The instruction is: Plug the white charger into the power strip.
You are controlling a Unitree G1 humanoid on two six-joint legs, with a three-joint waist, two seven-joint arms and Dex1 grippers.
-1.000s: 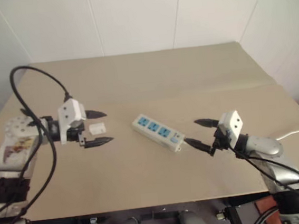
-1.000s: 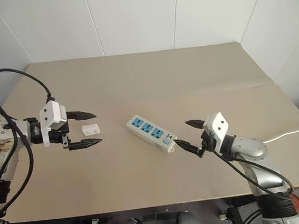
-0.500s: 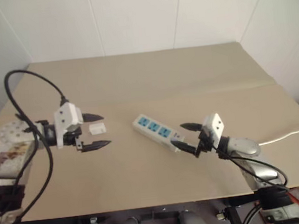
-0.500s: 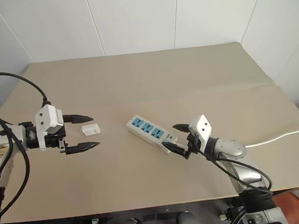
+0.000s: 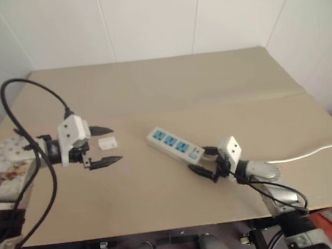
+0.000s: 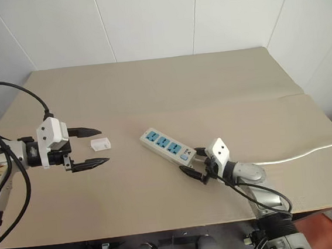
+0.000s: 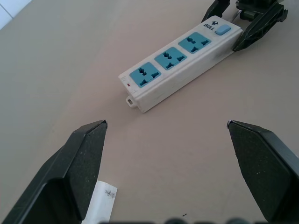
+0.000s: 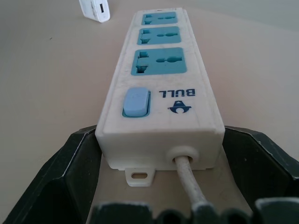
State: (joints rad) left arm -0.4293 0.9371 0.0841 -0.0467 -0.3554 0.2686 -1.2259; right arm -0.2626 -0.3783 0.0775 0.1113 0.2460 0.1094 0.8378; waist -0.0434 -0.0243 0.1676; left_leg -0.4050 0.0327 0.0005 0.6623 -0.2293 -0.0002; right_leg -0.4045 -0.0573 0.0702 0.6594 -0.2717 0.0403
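The strip (image 5: 176,146) lies mid-frame on the table (image 5: 168,83). The right gripper (image 5: 203,161), jaws wide, straddles its switch end without clamping. At left, the left gripper (image 5: 110,146) is open around the charger (image 5: 108,143), not touching it.

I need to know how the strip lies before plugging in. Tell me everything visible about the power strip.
The power strip is a long white plastic-looking bar lying flat and slanted on the tan table, sockets up. It has three blue socket faces, all empty, a pale blue switch, a BULL mark and a white cable at that end. The right gripper, open, straddles its cable end.
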